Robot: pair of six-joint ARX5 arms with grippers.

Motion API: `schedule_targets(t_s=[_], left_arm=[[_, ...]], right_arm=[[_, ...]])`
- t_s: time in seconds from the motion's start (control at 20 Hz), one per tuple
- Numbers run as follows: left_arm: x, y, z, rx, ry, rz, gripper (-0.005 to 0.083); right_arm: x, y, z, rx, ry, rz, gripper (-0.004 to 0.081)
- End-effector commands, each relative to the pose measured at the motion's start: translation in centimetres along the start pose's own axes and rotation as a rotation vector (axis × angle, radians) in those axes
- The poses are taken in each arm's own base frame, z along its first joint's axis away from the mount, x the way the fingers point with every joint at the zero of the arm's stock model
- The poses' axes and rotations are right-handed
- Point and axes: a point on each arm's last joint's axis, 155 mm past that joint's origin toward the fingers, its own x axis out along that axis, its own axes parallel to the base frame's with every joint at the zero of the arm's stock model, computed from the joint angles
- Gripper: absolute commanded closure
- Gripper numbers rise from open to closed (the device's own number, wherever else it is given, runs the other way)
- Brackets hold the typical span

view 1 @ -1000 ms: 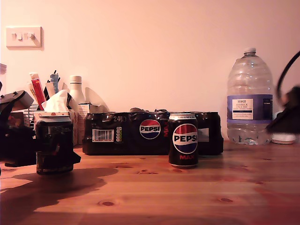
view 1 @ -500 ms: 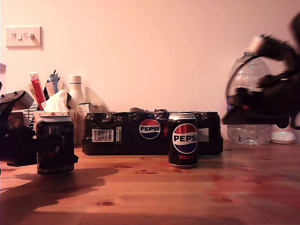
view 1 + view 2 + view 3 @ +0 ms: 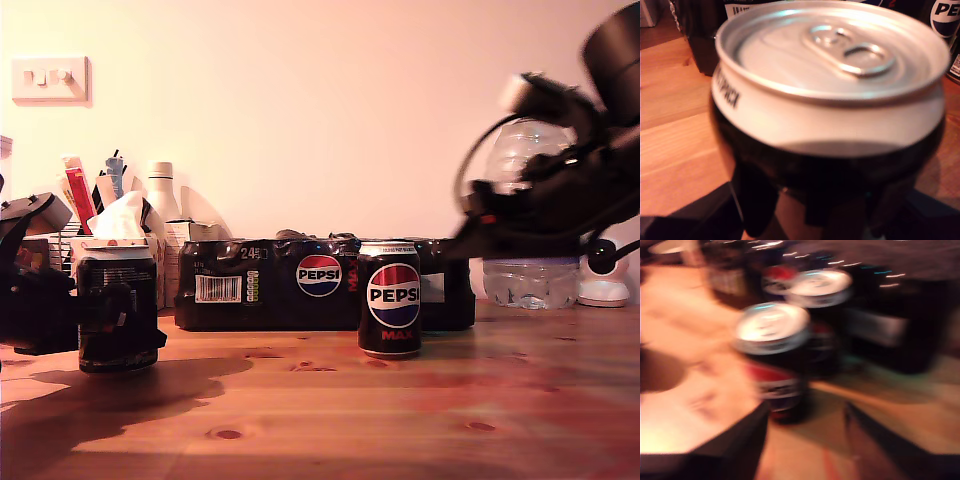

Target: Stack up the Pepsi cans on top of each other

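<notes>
In the first wrist view a black Pepsi can with a silver top fills the space between the jaws. My first gripper is shut on this can at the exterior view's left, at or just above the table; I cannot tell which. A second Pepsi can stands upright at the table's middle, logo facing the camera. My second gripper, blurred, hangs above and to the exterior view's right of it. The blurred second wrist view shows that gripper open and empty, with two cans ahead.
A black shrink-wrapped multipack lies along the wall behind the middle can. A large clear water bottle stands at the exterior view's right behind the second arm. A tissue box and holder of small items sit behind the first arm. The wooden table runs forward.
The second arm has swung in from the exterior view's right edge, rising and reaching toward the middle can. The first gripper and its can have barely moved.
</notes>
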Motion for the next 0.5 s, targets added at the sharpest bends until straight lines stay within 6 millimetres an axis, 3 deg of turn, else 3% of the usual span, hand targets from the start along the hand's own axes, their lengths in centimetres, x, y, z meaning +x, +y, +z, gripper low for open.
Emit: schedule_targets(t_s=[0.0,0.45], left_arm=[[0.0,-0.1,-0.5,0.002,0.007,-0.003,0.0440],[0.0,-0.1,-0.5,0.011,0.007,-0.003,0.0440]], right_arm=[[0.4,1.0,0.1,0.010,-0.004,0.022,0.0017],[0.8,0.0,0.9,0.036,-0.046,-0.053,0.0017]])
